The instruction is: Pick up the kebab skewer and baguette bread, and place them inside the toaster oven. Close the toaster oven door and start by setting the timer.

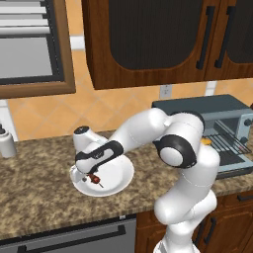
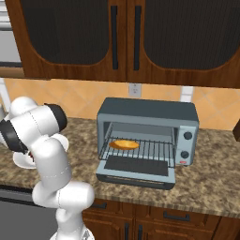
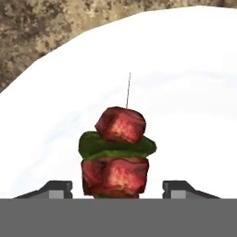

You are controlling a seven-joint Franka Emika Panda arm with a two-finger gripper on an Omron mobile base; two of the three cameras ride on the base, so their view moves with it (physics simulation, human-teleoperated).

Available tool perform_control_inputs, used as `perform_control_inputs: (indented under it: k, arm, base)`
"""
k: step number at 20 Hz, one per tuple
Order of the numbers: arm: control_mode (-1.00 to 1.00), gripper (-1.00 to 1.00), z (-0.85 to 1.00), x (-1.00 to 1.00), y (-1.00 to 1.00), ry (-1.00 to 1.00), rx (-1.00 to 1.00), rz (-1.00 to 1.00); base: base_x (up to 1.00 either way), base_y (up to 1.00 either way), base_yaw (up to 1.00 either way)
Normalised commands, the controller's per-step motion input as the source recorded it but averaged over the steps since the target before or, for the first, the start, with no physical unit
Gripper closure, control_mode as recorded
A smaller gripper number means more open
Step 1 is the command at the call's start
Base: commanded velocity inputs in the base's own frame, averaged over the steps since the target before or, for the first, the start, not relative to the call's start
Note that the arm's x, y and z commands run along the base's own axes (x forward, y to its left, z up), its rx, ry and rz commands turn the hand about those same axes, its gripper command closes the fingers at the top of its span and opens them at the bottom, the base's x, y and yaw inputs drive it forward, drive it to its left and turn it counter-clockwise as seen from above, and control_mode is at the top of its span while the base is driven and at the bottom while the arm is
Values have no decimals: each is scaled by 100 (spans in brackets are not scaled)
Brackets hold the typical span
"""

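Note:
The kebab skewer (image 3: 119, 152), red-brown meat chunks with a green slice on a thin stick, lies on a white plate (image 1: 121, 170) left of the oven. My gripper (image 3: 118, 187) hangs low over the plate, open, with a finger on each side of the meat and a small gap at both. In the left base view the gripper (image 1: 90, 174) sits just above the kebab skewer (image 1: 97, 181). The baguette bread (image 2: 124, 144) rests on the wire rack inside the toaster oven (image 2: 150, 112). The toaster oven door (image 2: 136, 168) is dropped open and flat.
The oven's control panel with two knobs (image 2: 187, 143) is on its right side. A pale canister (image 1: 7, 143) stands at the far left of the granite counter (image 1: 39, 188). Dark wood cabinets (image 2: 112, 37) hang overhead.

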Motion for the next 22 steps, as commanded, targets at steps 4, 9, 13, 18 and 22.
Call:
perform_control_inputs:
  k: [4, 9, 13, 18, 22]
  arm:
    - [-100, 100, 0, 0, 0, 0, 0, 0]
    - [-100, 100, 0, 0, 0, 0, 0, 0]
    - [-100, 100, -6, 0, -4, 0, 7, 0]
    - [-100, 100, -21, 0, -6, 0, 19, -8]
    - [-100, 100, -50, 0, -3, 0, 18, -10]
  base:
    - [0, 0, 0]
    - [0, 0, 0]
    - [0, 0, 0]
    - [0, 0, 0]
    - [0, 0, 0]
